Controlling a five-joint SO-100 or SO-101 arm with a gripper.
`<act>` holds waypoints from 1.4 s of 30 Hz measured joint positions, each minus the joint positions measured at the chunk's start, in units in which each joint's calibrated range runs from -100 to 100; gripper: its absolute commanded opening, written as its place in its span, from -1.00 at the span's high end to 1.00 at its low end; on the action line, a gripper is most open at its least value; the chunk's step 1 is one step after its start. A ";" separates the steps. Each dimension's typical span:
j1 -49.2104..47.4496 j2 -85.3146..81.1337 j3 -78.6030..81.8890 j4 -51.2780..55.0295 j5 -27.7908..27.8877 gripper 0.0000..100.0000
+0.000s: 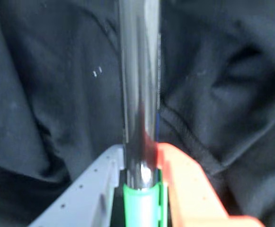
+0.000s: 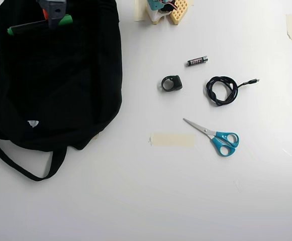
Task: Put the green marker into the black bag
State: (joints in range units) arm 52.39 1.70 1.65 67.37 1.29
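The green marker (image 1: 139,85) has a glossy black barrel and a green cap, and my gripper (image 1: 141,161) is shut on it between a grey finger (image 1: 92,184) and an orange finger (image 1: 187,184). Behind it, the black bag (image 1: 47,94) fills the whole wrist view. In the overhead view my gripper (image 2: 53,12) hangs over the top left part of the black bag (image 2: 60,85). There the green marker (image 2: 35,25) lies crosswise over the fabric, green showing at both ends. I cannot tell whether it touches the bag.
On the white table right of the bag lie a battery (image 2: 197,61), a small black clip (image 2: 172,83), a coiled black cable (image 2: 222,90), teal-handled scissors (image 2: 213,136) and a tape strip (image 2: 172,139). The bag's strap (image 2: 15,163) trails to the lower left. The arm's base (image 2: 163,10) stands at the top.
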 measured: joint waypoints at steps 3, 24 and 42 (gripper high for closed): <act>0.07 0.08 2.67 -2.40 0.00 0.96; -0.29 0.08 2.67 -2.40 -0.10 0.59; -3.89 0.08 2.67 -1.55 -0.10 0.96</act>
State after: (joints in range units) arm 48.49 1.78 4.32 65.82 1.20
